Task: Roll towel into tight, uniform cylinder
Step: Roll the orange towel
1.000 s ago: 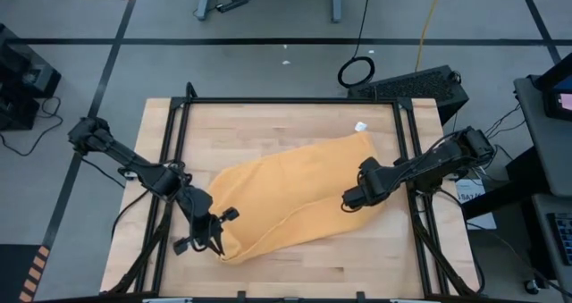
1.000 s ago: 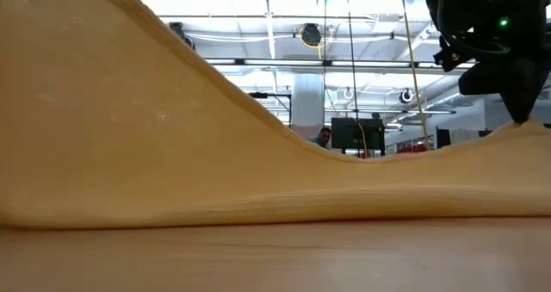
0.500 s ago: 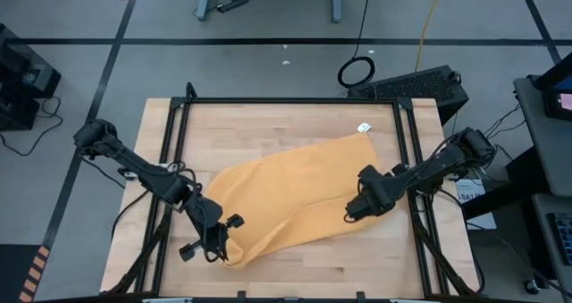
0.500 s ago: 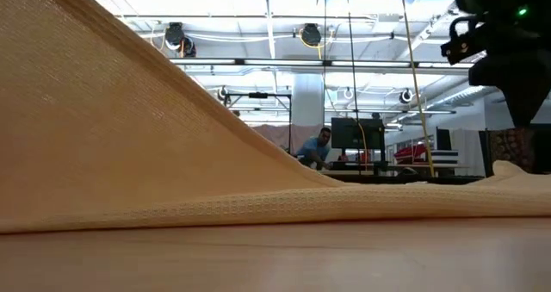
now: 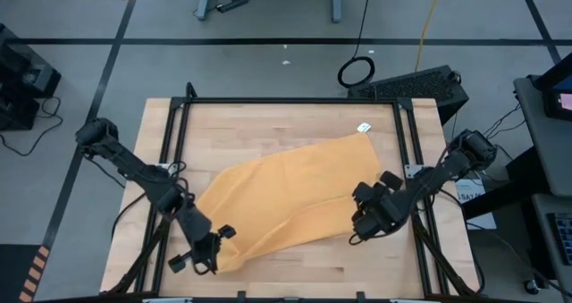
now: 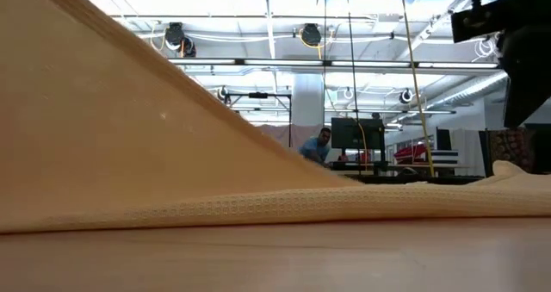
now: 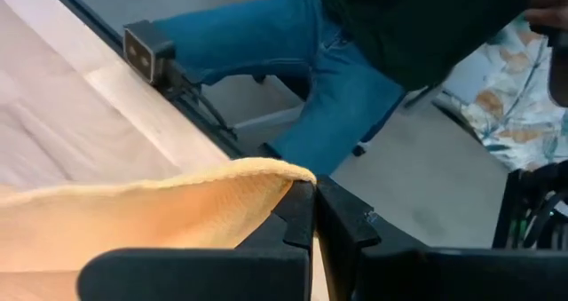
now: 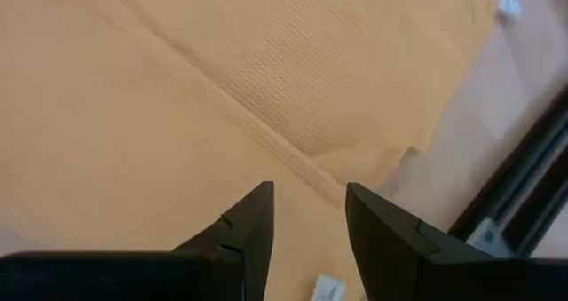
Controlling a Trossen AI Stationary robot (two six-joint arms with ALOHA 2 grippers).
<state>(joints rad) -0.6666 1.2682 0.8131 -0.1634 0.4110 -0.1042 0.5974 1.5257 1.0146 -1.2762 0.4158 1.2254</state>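
The left gripper stayed clamped on the towel corner, dragging it nearward; the right gripper had released and hung parted just above it, rolling not yet begun

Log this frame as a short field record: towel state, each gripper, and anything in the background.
towel: mustard-yellow, spread diagonally on the wooden table, not rolled
label: small, white, at the towel's far corner
left gripper: shut on the towel's near corner, lifting it
right gripper: open, over the towel's right end, holding nothing
background: person in blue jeans beside the table; another person far off in the room
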